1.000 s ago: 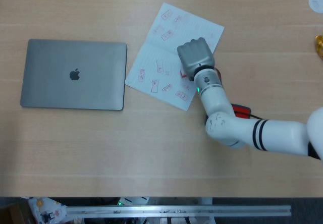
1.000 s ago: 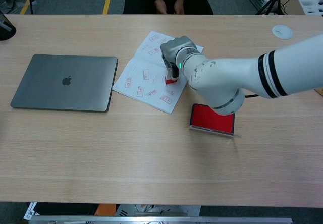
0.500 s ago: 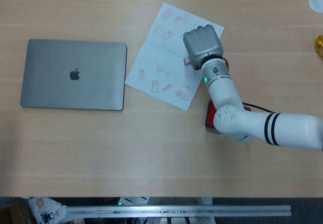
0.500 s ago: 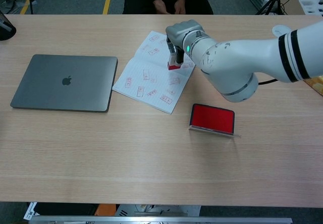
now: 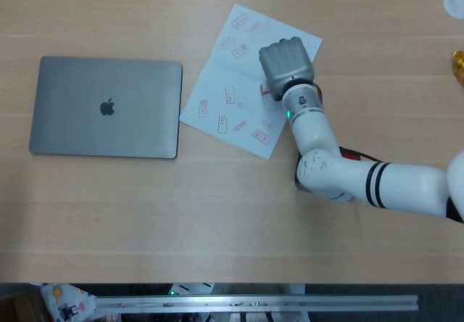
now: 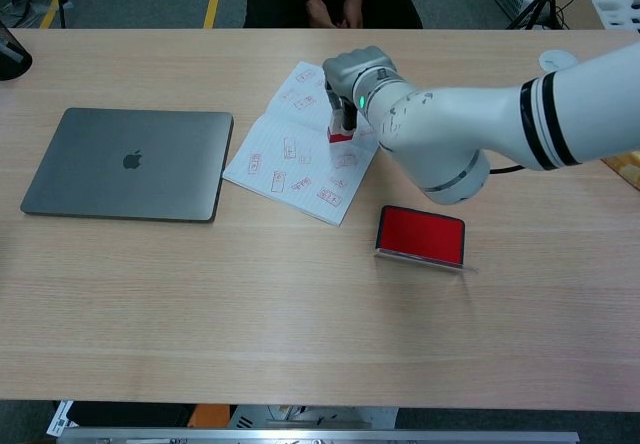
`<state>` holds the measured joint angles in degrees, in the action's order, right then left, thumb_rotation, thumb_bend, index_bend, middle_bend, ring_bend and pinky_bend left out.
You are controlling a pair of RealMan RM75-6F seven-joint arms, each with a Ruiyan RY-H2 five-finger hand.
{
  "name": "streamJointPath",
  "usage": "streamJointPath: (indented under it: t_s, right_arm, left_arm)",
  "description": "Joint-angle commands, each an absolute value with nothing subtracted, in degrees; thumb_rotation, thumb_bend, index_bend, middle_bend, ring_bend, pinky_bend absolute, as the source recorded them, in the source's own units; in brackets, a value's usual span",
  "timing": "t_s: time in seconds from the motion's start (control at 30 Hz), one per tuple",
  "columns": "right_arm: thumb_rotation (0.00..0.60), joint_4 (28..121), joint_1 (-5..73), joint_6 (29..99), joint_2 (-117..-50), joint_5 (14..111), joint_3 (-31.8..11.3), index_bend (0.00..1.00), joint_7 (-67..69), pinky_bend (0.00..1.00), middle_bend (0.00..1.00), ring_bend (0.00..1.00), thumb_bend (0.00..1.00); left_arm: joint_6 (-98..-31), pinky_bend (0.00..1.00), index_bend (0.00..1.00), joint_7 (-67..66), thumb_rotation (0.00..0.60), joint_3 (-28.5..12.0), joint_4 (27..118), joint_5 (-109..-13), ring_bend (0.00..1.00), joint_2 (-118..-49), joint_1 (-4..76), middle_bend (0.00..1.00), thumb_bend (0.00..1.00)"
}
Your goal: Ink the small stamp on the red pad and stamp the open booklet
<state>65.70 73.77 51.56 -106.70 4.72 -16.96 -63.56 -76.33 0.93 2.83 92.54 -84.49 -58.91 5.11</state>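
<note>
The open booklet (image 5: 232, 75) (image 6: 285, 154) lies on the table right of the laptop, its pages marked with several red stamp prints. My right hand (image 5: 286, 62) (image 6: 352, 72) hangs over the booklet's right page, fingers curled around the small stamp (image 6: 341, 129), whose red base (image 5: 265, 90) shows just under the hand at or near the paper. The red ink pad (image 6: 421, 235) lies open on the table in front of the booklet; in the head view my forearm hides nearly all of it. My left hand shows in neither view.
A closed grey laptop (image 5: 106, 106) (image 6: 125, 162) lies left of the booklet. A white round disc (image 5: 454, 3) (image 6: 558, 61) sits at the far right; a yellow object (image 5: 459, 66) lies at the right edge. A person's hands (image 6: 335, 9) rest beyond the far edge.
My right hand carried the stamp from the near part of the right page to its farther part, then shifted slightly back to the left and lower.
</note>
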Motion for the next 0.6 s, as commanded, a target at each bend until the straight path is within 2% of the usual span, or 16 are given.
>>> streamJointPath:
  t_s: [0.03,0.6]
  right_arm:
    - [0.600,65.50,74.25,51.54,-107.26,4.68,-17.17,0.79,-63.81,0.32,0.51,0.30,0.49]
    - [0.600,58.80,76.95,51.23,-112.61,1.83,-18.26,0.79,-67.93,0.32,0.52,0.30,0.49]
  left_arm:
    - [-76.40,0.29,0.32,0.95,0.600,2.85,92.62,-84.51,0.29,-58.83,5.06,0.29,0.30]
    - [-76.47,0.29,0.32,1.57,0.600,3.01,92.34,-84.53,0.29,-58.57,4.79,0.29,0.30]
